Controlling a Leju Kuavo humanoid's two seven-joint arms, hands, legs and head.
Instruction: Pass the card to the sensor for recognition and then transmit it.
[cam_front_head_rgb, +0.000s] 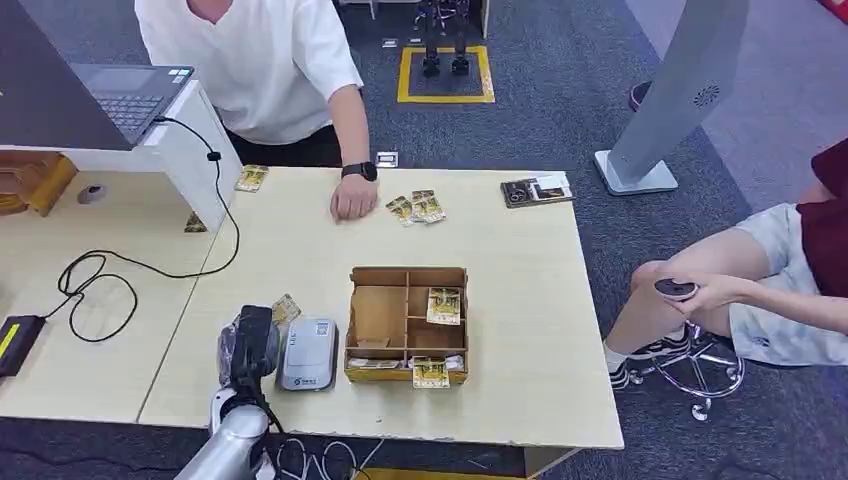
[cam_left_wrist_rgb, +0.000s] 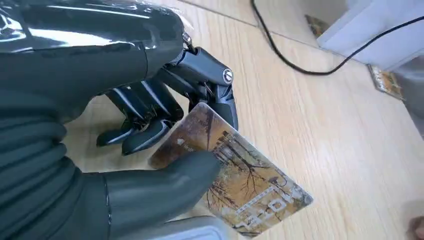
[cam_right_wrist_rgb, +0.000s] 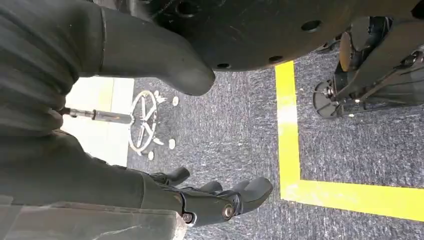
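The left hand (cam_left_wrist_rgb: 150, 135) has the card (cam_left_wrist_rgb: 240, 180) pinched between thumb and dark fingers, the printed face tilted up over the pale wooden tabletop (cam_left_wrist_rgb: 320, 125). From the head view, that left hand (cam_front_head_rgb: 250, 345) sits just beside the grey card sensor (cam_front_head_rgb: 308, 352), the card's (cam_front_head_rgb: 286, 309) corner peeking out past the fingers. Right of the sensor stands the wooden compartment box (cam_front_head_rgb: 407, 322) with cards in several slots. A person's hand (cam_front_head_rgb: 353, 197) rests on the far side of the tabletop, loose cards (cam_front_head_rgb: 417, 208) near it. The right hand (cam_right_wrist_rgb: 210, 197) hangs above the grey carpet (cam_right_wrist_rgb: 235, 135), fingers loosely apart, holding nothing.
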